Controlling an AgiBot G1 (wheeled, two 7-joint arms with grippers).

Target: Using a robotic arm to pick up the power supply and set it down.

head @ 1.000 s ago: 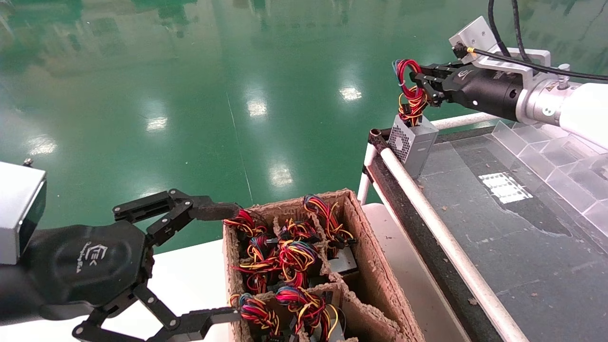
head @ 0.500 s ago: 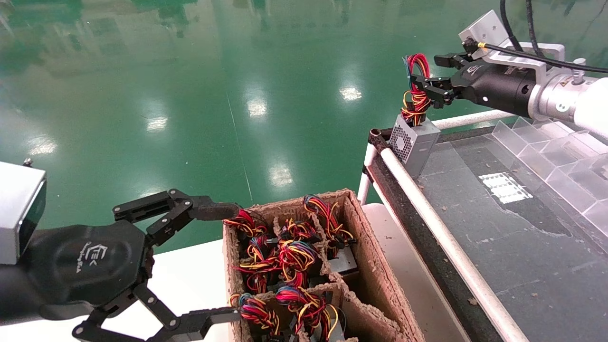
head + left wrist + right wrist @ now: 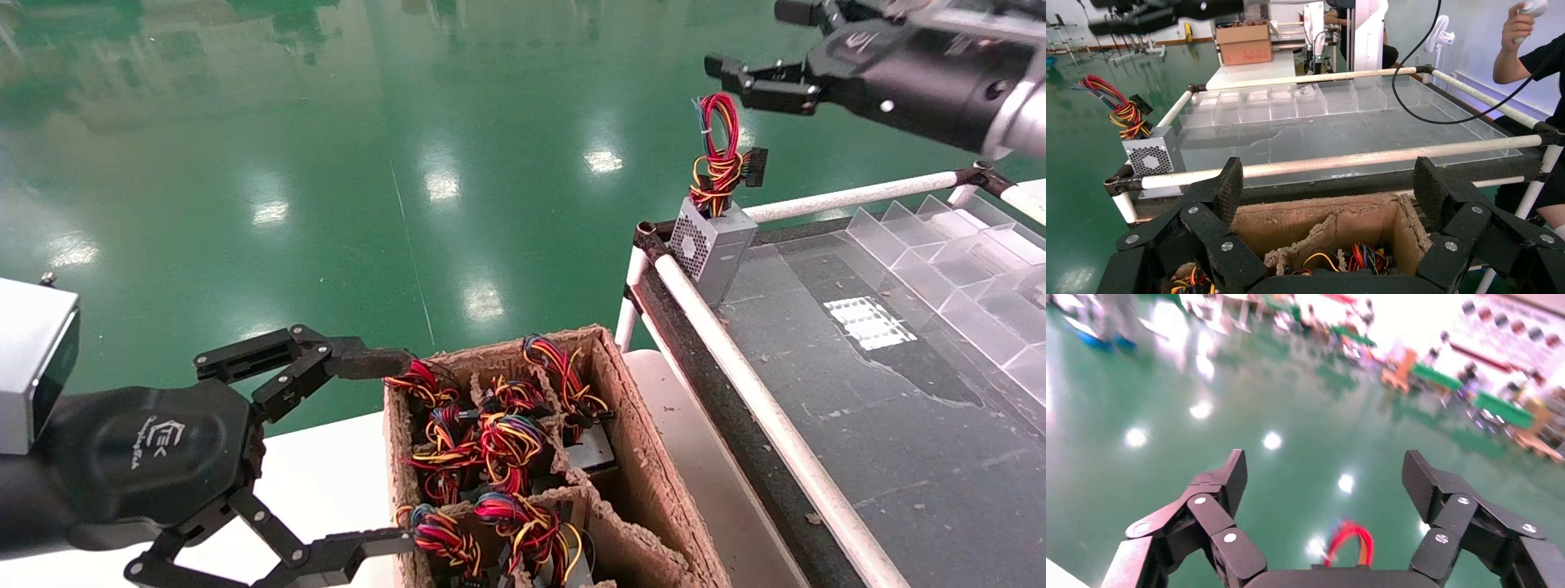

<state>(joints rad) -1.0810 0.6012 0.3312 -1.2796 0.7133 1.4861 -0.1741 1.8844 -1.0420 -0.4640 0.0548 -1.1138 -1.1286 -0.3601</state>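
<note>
The power supply (image 3: 709, 247), a small silver box with a vent grille, stands on the far left corner of the dark table (image 3: 899, 392). Its red, yellow and blue wire bundle (image 3: 717, 155) sticks up free. My right gripper (image 3: 748, 41) hovers open just above and to the right of the bundle, holding nothing. In the right wrist view the red wire loop (image 3: 1350, 542) shows below the open right gripper (image 3: 1326, 474). My left gripper (image 3: 392, 453) is open beside the brown crate (image 3: 645, 457). The left wrist view shows the power supply (image 3: 1150, 160) beyond the open left gripper (image 3: 1329, 184).
The crate holds several more wire bundles (image 3: 507, 441) in its compartments. A white rail (image 3: 760, 408) edges the table. Clear plastic dividers (image 3: 940, 245) line its far right side. A person (image 3: 1535, 61) stands beyond the table in the left wrist view.
My right gripper opened, let go of the wire bundle, and rose up and to the right. The power supply stays on the table corner. The left arm has not moved.
</note>
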